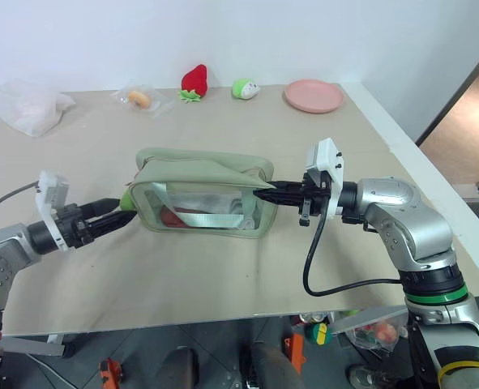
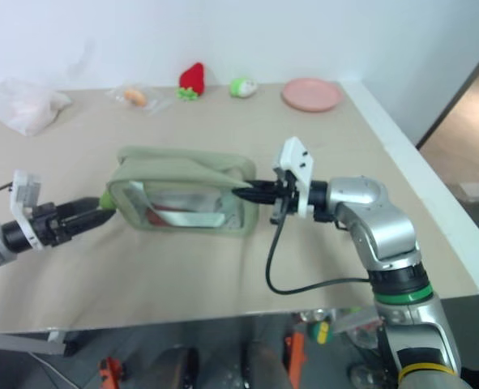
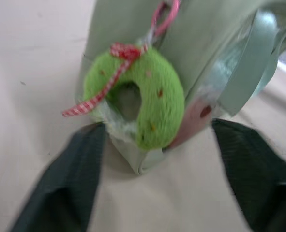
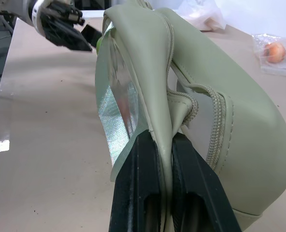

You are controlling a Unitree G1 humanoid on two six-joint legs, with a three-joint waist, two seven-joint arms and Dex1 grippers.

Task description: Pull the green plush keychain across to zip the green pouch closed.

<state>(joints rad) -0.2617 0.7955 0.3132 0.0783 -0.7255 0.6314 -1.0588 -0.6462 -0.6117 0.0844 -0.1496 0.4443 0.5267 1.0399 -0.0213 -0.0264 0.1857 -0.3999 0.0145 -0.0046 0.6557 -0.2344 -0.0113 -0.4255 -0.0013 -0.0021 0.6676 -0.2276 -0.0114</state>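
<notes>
Sage-green fabric, boxy, with a clear window side and a pale webbing strap: the green pouch [image 1: 203,194], lying mid-bench [image 1: 223,275] between the two sets of fingers. Pinched at its right end by the right gripper [image 1: 270,193], both black fingers [image 4: 147,193] pressed together on a fold of the pouch fabric just beside the zipper, pointing level toward the left gripper. Zipper track gaping along the top, not yet drawn shut.

At the pouch's opposite end, the green plush keychain [image 3: 138,104]: a bright green ring-shaped charm with a red checked ribbon, hanging from a pink loop against the pouch wall. Sits just ahead of the left gripper [image 1: 116,219] and between its fingers [image 3: 65,188], which stand apart on either side of the charm, touching neither it nor the pouch as far as can be told.

Well beyond both sets of fingers, along the far edge of the bench: a red strawberry plush [image 1: 194,81], a round green-and-white plush [image 1: 245,88], a pink plate [image 1: 313,96], a small clear bag [image 1: 142,99] and a crumpled plastic bag [image 1: 28,107].
</notes>
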